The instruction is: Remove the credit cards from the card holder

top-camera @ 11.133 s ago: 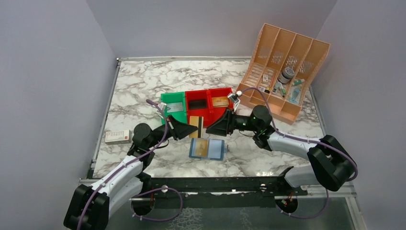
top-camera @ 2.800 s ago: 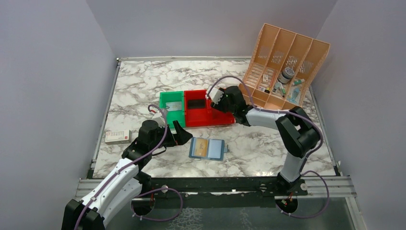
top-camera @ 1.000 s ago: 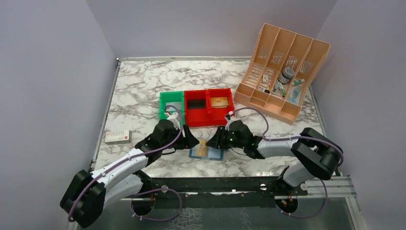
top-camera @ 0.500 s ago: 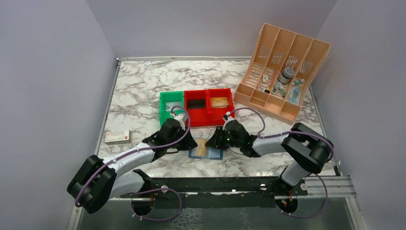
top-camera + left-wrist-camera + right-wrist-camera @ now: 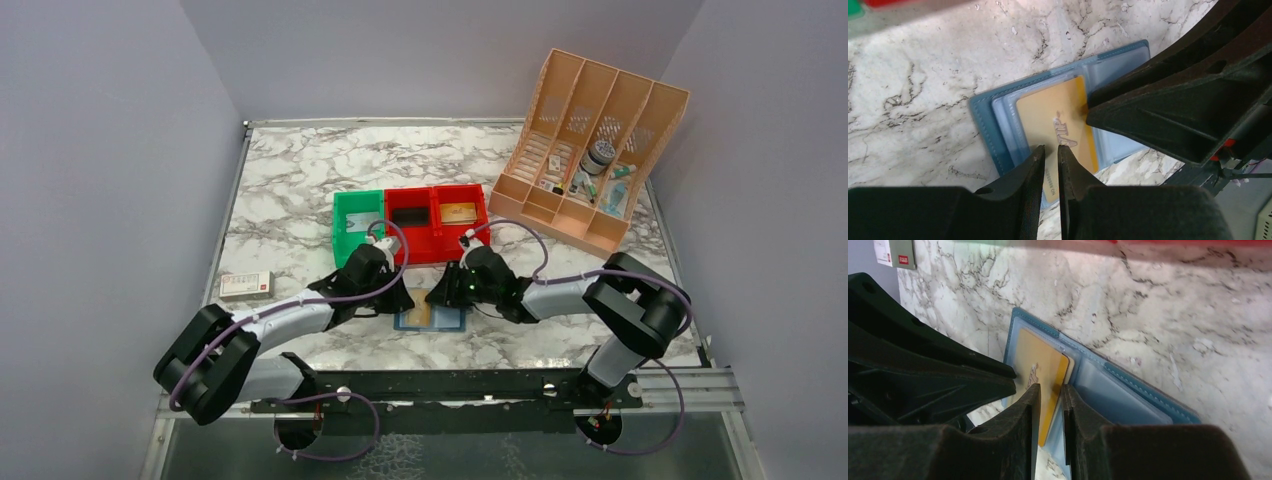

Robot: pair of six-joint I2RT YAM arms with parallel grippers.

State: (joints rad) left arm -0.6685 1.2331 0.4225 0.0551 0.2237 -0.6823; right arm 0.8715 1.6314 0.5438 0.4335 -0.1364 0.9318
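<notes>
Counting at least two tan-gold plastic cards (image 5: 459, 212) binned, another gold card (image 5: 1058, 125) left in the flat blue two-panel wallet (image 5: 983, 107), left pincer (image 5: 1050, 160) and right pincer (image 5: 1050, 400) narrow, grip unclear.

Looks like a robot test cell in a lab. Closed in by plain grey walls (image 5: 110, 150) on three sides, with a marble-pattern table (image 5: 300, 170) and a left arm (image 5: 285, 315) and right arm (image 5: 562, 294) bolted on a metal rail (image 5: 450, 398).

On my marble table (image 5: 300, 165), a green bin (image 5: 338, 222) touches two red bins (image 5: 435, 212). A peach organizer (image 5: 622, 92) with small items sits at the far right corner; a white-and-red box (image 5: 246, 285) near the left edge.
</notes>
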